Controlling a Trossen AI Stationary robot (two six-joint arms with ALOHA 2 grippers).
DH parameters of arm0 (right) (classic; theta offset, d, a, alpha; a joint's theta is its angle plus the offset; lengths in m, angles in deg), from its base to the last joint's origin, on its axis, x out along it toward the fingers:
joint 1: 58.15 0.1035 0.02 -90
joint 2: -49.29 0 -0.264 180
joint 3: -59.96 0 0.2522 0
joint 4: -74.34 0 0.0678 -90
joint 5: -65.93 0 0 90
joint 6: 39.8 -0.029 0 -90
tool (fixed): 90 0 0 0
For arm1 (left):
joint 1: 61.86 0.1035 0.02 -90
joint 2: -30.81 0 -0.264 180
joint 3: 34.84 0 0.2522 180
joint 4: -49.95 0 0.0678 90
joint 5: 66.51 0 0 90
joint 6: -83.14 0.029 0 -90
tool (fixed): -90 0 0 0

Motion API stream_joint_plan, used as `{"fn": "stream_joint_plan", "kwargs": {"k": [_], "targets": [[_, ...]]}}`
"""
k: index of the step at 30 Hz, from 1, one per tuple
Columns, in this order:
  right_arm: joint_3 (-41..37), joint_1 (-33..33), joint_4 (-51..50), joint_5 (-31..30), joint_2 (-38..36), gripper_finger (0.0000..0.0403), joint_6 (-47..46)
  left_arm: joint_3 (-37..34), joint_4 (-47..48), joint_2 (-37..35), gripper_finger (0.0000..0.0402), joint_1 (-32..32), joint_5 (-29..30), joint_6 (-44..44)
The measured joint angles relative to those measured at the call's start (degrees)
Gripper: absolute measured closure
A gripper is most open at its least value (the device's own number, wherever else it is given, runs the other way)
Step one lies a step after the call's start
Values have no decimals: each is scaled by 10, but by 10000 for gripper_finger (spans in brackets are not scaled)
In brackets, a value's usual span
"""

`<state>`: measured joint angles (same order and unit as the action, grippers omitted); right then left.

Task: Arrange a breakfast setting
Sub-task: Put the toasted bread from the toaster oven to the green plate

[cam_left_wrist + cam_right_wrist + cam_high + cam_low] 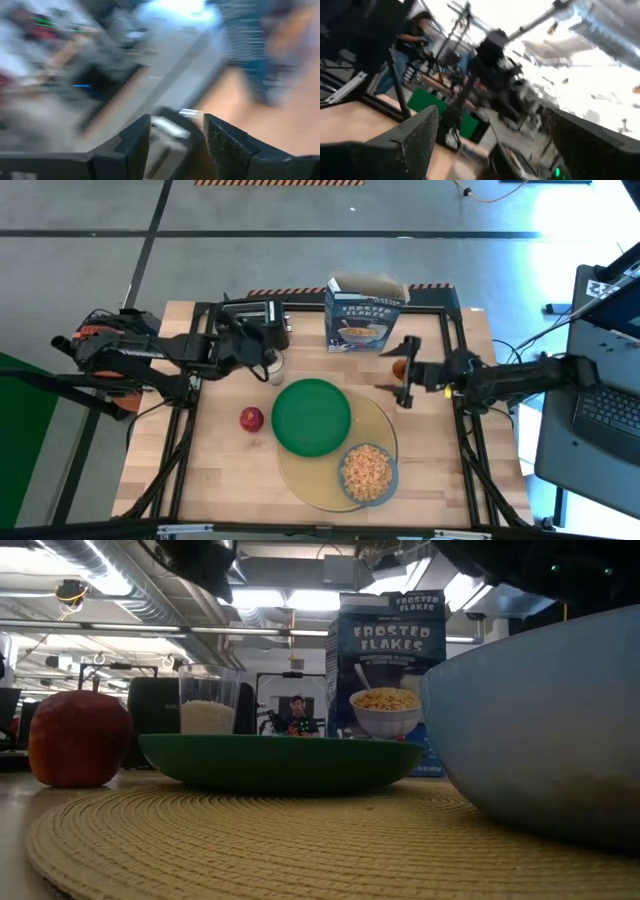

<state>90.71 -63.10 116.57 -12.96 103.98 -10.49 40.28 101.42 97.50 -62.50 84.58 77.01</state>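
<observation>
The green plate [311,415] lies on the round yellow mat [385,425], and the blue-grey bowl [367,472] of cereal stands on the mat's near right part. A red apple [251,419] rests on the table left of the plate. The cereal box [362,315] stands upright at the far edge. My left gripper [266,348] is at the far left, between a black toaster [248,313] and the milk glass [273,366]; its wrist view is blurred. My right gripper [403,370] is open. From above, an orange shows between its fingers.
The toaster stands at the table's far left corner. In the low view the apple [80,738], plate [280,760], milk glass [208,705] and cereal box [388,670] stand in a row behind the mat [250,840]. Bare wood lies at the near left. A person shows in the room beyond.
</observation>
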Motion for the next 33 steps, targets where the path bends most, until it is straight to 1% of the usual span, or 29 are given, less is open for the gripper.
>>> {"fn": "stream_joint_plan", "kwargs": {"k": [2, 3, 4, 6, 7, 9, 11, 14, 18, 20, 23, 25, 26, 28, 30, 31, 33], "targets": [[11, 19, 47, 1, 51, 61, 26, 0, -19, 1, 231, 0, 92, 12], [23, 25, 60, 0, 77, 61, 34, 0, -30, 0, 232, 2, 125, 12], [37, 29, 63, 3, 97, 61, 43, 0, -40, 0, 232, 5, 146, 12], [83, 32, 65, 21, 131, 61, 67, 0, -47, 0, 233, 11, 153, 12], [107, 32, 59, 40, 144, 61, 80, 0, -47, 0, 233, 13, 153, 12], [156, 31, 21, 73, 164, 61, 99, 0, -50, 1, 233, 21, 158, 19], [208, 31, -42, 79, 177, 61, 107, 0, -49, 0, 233, 31, 155, 24], [276, 31, -160, 75, 182, 61, 114, 0, -44, 0, 233, 50, 130, 18], [331, 31, -306, 58, 183, 61, 138, 0, 12, 1, 233, 77, 54, 23], [340, 31, -342, 40, 183, 61, 170, 0, 30, 1, 233, 97, 30, 33], [340, 31, -356, 11, 182, 61, 192, 0, 46, -1, 233, 136, -24, 57], [340, 31, -358, -9, 182, 61, 199, 0, 48, -6, 233, 169, -95, 97], [340, 31, -361, -14, 182, 61, 210, 4, 52, -9, 233, 187, -146, 115], [340, 31, -369, -21, 178, 61, 238, 6, 66, -17, 233, 227, -268, 139], [340, 31, -376, -37, 169, 61, 257, 9, 107, -25, 233, 269, -360, 147], [340, 31, -381, -48, 162, 61, 264, 12, 131, -30, 233, 288, -389, 146], [340, 31, -406, -71, 146, 61, 266, 15, 176, -41, 233, 325, -414, 144]]}}
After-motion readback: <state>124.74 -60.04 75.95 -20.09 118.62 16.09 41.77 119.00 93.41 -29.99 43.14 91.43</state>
